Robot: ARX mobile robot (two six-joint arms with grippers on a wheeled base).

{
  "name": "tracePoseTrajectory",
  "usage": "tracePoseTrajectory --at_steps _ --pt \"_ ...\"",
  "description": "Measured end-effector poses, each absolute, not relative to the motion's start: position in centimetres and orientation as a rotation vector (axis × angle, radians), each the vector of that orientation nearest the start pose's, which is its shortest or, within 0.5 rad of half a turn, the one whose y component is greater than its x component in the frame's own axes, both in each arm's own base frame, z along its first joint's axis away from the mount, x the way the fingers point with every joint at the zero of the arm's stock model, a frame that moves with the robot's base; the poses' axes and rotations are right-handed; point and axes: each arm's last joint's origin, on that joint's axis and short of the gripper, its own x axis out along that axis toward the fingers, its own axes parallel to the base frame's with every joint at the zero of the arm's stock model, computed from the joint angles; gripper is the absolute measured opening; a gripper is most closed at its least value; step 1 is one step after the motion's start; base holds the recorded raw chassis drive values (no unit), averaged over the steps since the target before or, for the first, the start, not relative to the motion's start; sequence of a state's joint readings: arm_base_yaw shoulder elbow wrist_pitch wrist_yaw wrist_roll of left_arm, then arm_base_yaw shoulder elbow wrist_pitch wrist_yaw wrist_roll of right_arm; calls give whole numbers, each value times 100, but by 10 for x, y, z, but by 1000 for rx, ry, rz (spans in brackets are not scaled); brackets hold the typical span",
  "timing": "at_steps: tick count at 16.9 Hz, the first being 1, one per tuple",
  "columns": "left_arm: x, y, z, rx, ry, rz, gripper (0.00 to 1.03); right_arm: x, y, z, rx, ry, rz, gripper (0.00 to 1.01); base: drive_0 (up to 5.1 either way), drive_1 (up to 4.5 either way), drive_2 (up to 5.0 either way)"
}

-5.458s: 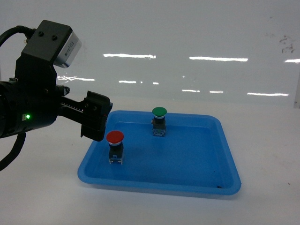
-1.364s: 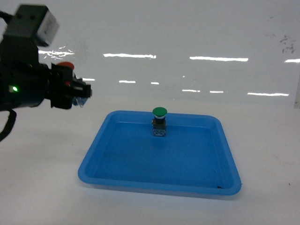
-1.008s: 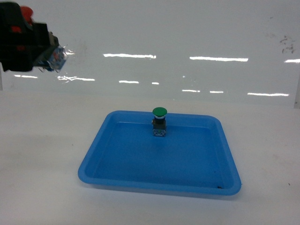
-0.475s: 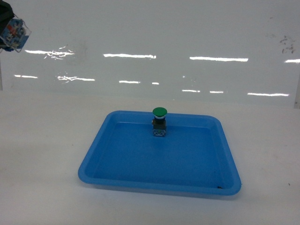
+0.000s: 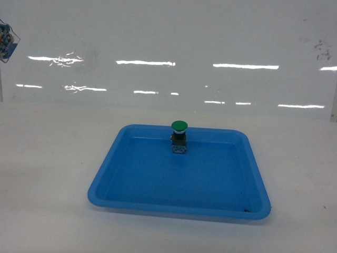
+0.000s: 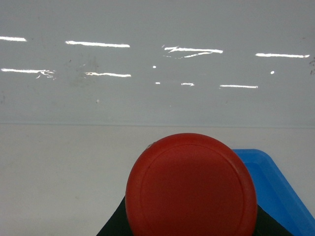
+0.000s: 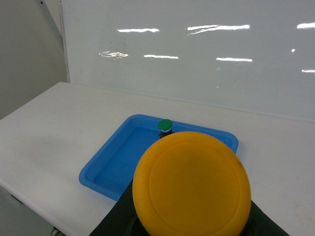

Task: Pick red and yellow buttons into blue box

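The red button's cap [image 6: 191, 183] fills the lower middle of the left wrist view. My left gripper [image 6: 192, 230] is shut on it, and black fingers [image 6: 117, 229] show beneath the cap. In the head view only the button's clear base [image 5: 5, 42] peeks in at the top left edge, held high in the air. The yellow button's cap [image 7: 192, 184] fills the lower right wrist view, with my right gripper [image 7: 192, 231] shut on it high above the table. The blue tray is in view.
A shallow blue tray [image 5: 105, 182] lies on the white table and holds an upright green-capped button [image 5: 179, 136], also in the right wrist view as the tray [image 7: 103, 169] and green button [image 7: 165, 125]. A blue rim corner [image 6: 275, 182] shows beside the red cap. A glossy white wall stands behind.
My left gripper took the red button out of the tray and carried it up and to the left, nearly out of the head view. The green button has not moved.
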State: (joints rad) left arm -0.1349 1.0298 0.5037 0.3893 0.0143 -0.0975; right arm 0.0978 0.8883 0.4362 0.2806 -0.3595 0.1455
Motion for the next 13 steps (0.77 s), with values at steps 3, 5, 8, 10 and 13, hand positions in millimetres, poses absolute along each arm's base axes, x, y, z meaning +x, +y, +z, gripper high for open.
tracePoseTrajectory --at_steps 3,5,8,10,13 --pt "220 -30 244 -89 154 -143 24 192 29 239 166 208 439 26 0 0 0" --pt "220 -30 244 -89 148 -143 24 192 29 239 165 204 440 26 0 0 0" --pt "220 -30 244 -89 148 -143 24 192 29 239 165 205 440 26 0 0 0" --pt "220 -30 244 -89 153 -142 24 192 29 238 166 209 440 26 0 0 0" --pt "220 -30 244 -89 149 -143 24 191 29 238 166 211 440 26 0 0 0"
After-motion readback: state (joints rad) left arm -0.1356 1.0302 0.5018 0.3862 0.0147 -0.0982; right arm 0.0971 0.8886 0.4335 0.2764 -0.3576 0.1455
